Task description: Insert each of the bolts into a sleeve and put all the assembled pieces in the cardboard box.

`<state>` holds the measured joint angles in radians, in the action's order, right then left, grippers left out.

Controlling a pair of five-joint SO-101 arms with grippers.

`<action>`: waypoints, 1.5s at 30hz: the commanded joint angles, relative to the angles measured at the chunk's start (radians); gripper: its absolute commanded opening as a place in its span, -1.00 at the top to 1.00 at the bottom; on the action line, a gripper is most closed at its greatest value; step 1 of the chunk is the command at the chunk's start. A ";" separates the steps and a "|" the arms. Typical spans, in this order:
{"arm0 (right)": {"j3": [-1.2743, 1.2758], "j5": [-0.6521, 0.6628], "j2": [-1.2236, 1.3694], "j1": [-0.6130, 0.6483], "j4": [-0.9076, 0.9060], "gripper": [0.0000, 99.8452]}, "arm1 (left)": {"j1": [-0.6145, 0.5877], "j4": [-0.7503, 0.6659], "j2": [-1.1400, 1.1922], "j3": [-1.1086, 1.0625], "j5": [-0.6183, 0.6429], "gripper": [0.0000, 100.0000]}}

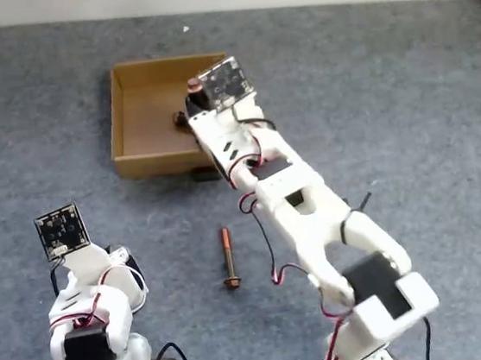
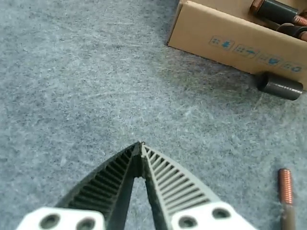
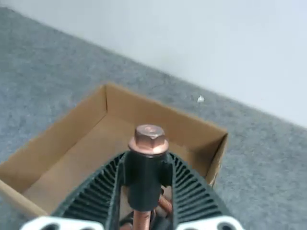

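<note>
Out from the cardboard box's [image 1: 117, 116] near-left corner, the left gripper [image 2: 142, 149] hangs over the grey carpet [image 2: 72, 72], its claw pressed together on nothing. A loose sleeve [image 2: 280, 86] lies just beside the box's near wall, and a loose bolt [image 1: 228, 258] lies farther out from that wall. Above the box's inside, the right gripper [image 3: 145, 163] pinches an assembled piece [image 3: 144, 179], bolt head up.

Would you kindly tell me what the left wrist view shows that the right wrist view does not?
Left wrist view: the left gripper, fingers shut, over the carpet; a loose sleeve lying outside beside the cardboard box; a loose bolt on the carpet. Right wrist view: the right gripper shut on a sleeved bolt above the box, and a pale wall. Both: the box and carpet.
</note>
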<state>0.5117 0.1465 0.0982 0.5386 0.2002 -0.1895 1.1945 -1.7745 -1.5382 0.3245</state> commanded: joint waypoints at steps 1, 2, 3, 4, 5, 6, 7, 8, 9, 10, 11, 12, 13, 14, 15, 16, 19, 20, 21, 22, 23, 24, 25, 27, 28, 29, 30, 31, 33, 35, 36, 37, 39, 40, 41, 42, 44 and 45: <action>-0.082 -0.011 0.015 0.008 0.059 0.91 | -0.008 0.002 -0.007 0.002 -0.006 0.99; -0.082 -0.012 0.021 0.008 0.059 0.85 | -0.008 0.002 -0.007 0.002 -0.006 0.99; -0.081 -0.012 0.022 0.008 0.056 0.81 | -0.008 0.002 -0.007 0.002 -0.006 0.99; -0.079 -0.012 0.022 0.008 0.054 0.77 | -0.008 0.002 -0.007 0.002 -0.006 0.99; -0.079 -0.012 0.022 0.008 0.054 0.77 | -0.008 0.002 -0.007 0.002 -0.006 0.99; -0.079 -0.009 0.019 0.008 0.053 0.77 | -0.008 0.002 -0.007 0.002 -0.006 0.99; -0.079 -0.008 0.018 0.008 0.047 0.77 | -0.008 0.002 -0.007 0.002 -0.006 0.99; -0.084 -0.008 0.016 0.008 0.022 0.77 | -0.008 0.002 -0.007 0.002 -0.006 0.99; -0.087 -0.008 0.005 0.008 -0.010 0.77 | -0.008 0.002 -0.007 0.002 -0.006 0.99; -0.087 -0.008 -0.015 0.008 -0.047 0.77 | -0.008 0.002 -0.007 0.002 -0.006 0.99; -0.082 -0.008 -0.041 0.008 -0.082 0.77 | -0.008 0.002 -0.007 0.002 -0.006 0.99; -0.079 -0.008 -0.073 0.008 -0.124 0.77 | -0.008 0.002 -0.007 0.002 -0.006 0.99; -0.079 -0.008 -0.105 0.008 -0.179 0.77 | -0.008 0.000 -0.007 0.002 -0.006 0.99; -0.079 -0.008 -0.142 0.010 -0.245 0.77 | -0.008 0.000 -0.007 0.002 -0.006 0.99; -0.081 -0.008 -0.177 0.010 -0.320 0.77 | -0.008 0.000 -0.007 0.002 -0.006 0.99; -0.085 -0.008 -0.214 0.012 -0.397 0.77 | -0.008 0.000 -0.007 0.002 -0.006 0.99; -0.087 -0.006 -0.317 0.027 -0.631 0.77 | -0.008 0.000 -0.007 0.002 -0.006 0.99; -0.087 -0.006 -0.344 0.036 -0.707 0.77 | -0.008 0.000 -0.007 0.002 -0.006 0.99; -0.087 -0.006 -0.367 0.045 -0.777 0.77 | -0.008 -0.002 -0.007 0.002 -0.006 0.99; -0.087 -0.006 -0.386 0.062 -0.835 0.76 | -0.008 -0.002 -0.007 0.002 -0.006 0.99; -0.087 -0.006 -0.398 0.077 -0.886 0.76 | -0.008 -0.002 -0.007 0.002 -0.006 0.99; -0.087 -0.005 -0.401 0.091 -0.928 0.76 | -0.008 -0.003 -0.007 -0.002 -0.006 0.99; -0.087 -0.005 -0.401 0.110 -0.963 0.76 | -0.005 -0.006 -0.007 -0.010 -0.006 0.99; -0.087 0.025 -0.398 0.153 -1.007 0.76 | -0.004 -0.021 -0.007 -0.021 -0.006 0.99; -0.085 0.066 -0.392 0.177 -1.024 0.76 | -0.004 -0.031 -0.007 -0.025 -0.006 0.99; -0.087 0.112 -0.377 0.199 -1.040 0.76 | -0.005 -0.040 -0.007 -0.031 -0.006 0.99; -0.088 0.146 -0.354 0.214 -1.050 0.76 | -0.005 -0.044 -0.007 -0.035 -0.006 0.99; -0.093 0.166 -0.328 0.222 -1.053 0.76 | -0.007 -0.046 -0.007 -0.035 -0.006 0.99; -0.140 0.175 -0.262 0.222 -1.061 0.76 | -0.007 -0.046 -0.007 -0.035 -0.006 0.99; -0.202 0.178 -0.179 0.202 -1.092 0.72 | -0.007 -0.046 -0.007 -0.035 -0.006 0.99; -0.245 0.178 -0.134 0.193 -1.115 0.67 | -0.007 -0.046 -0.007 -0.035 -0.006 0.99; -0.292 0.178 -0.088 0.188 -1.139 0.62 | -0.007 -0.046 -0.007 -0.035 -0.006 0.99; -0.394 0.198 -0.001 0.174 -1.188 0.51 | -0.007 -0.046 -0.007 -0.035 -0.006 0.99; -0.440 0.222 0.041 0.170 -1.210 0.47 | -0.007 -0.046 -0.007 -0.035 -0.006 0.99; -0.484 0.244 0.082 0.168 -1.228 0.45 | -0.007 -0.046 -0.007 -0.035 -0.006 0.99; -0.526 0.259 0.119 0.163 -1.241 0.45 | -0.007 -0.046 -0.007 -0.035 -0.006 0.99; -0.602 0.267 0.186 0.150 -1.251 0.45 | -0.007 -0.044 -0.007 -0.035 -0.006 0.99; -0.634 0.267 0.217 0.142 -1.251 0.45 | -0.007 -0.044 -0.007 -0.035 -0.006 0.99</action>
<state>0.0176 0.3936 0.2716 0.7165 -1.0303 -0.1895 1.1730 -1.7745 -1.5750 0.3245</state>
